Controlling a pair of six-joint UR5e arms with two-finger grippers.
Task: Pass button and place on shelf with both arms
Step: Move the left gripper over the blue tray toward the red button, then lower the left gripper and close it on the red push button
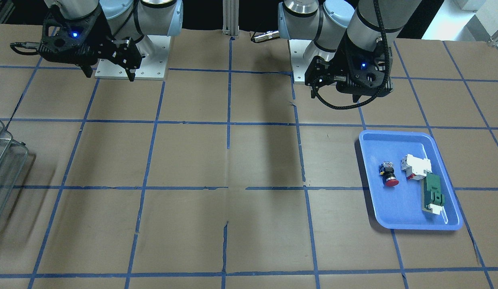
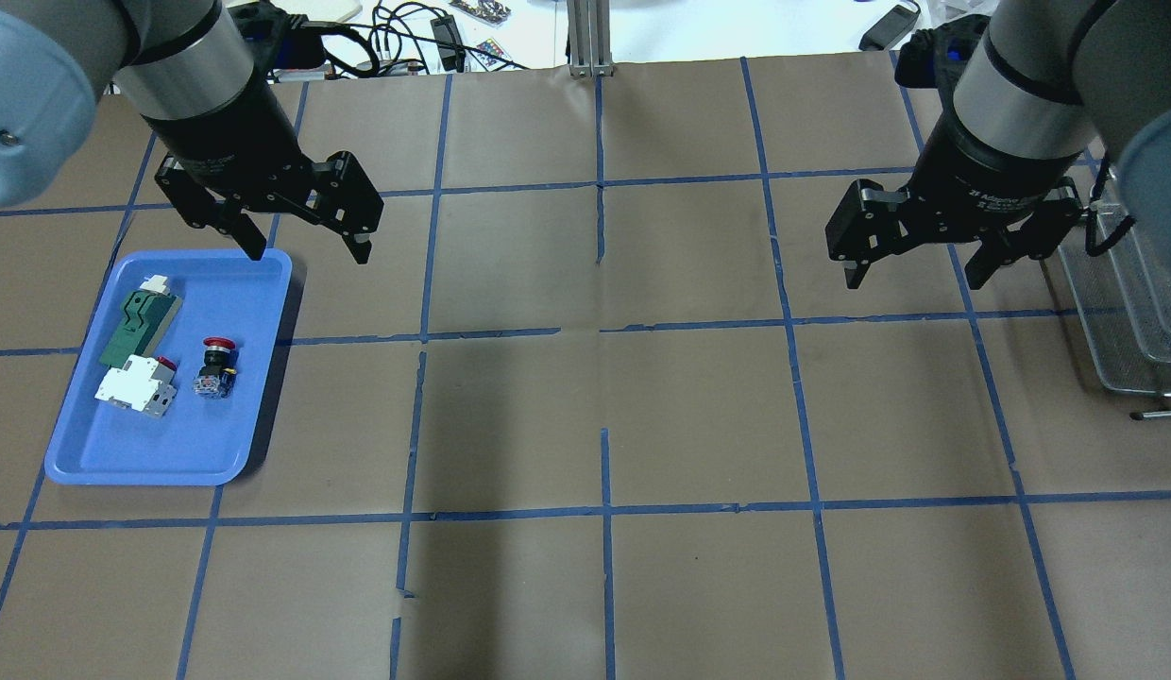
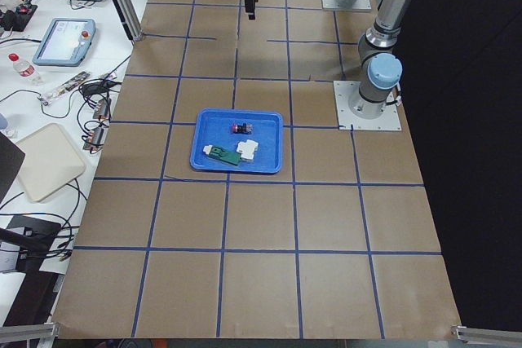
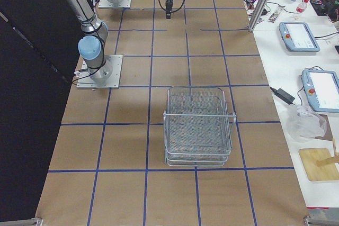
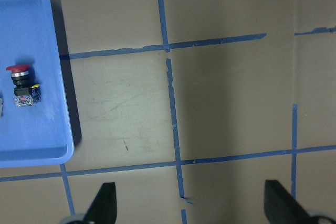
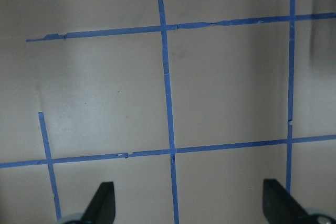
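the button [image 2: 215,366] lies in the tray [image 2: 264,283], red cap pointing away from the robot, near the left gripper [image 2: 309,253] and far from the right gripper [image 2: 914,281]; both have jaws spread, empty.

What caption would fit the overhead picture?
Left gripper and right gripper hover open; button lies in the tray, shelf at right.

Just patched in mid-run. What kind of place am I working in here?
Likely a robotics lab test cell: the table is papered and marked with a blue tape grid, and teach pendants and cables lie on the side bench.
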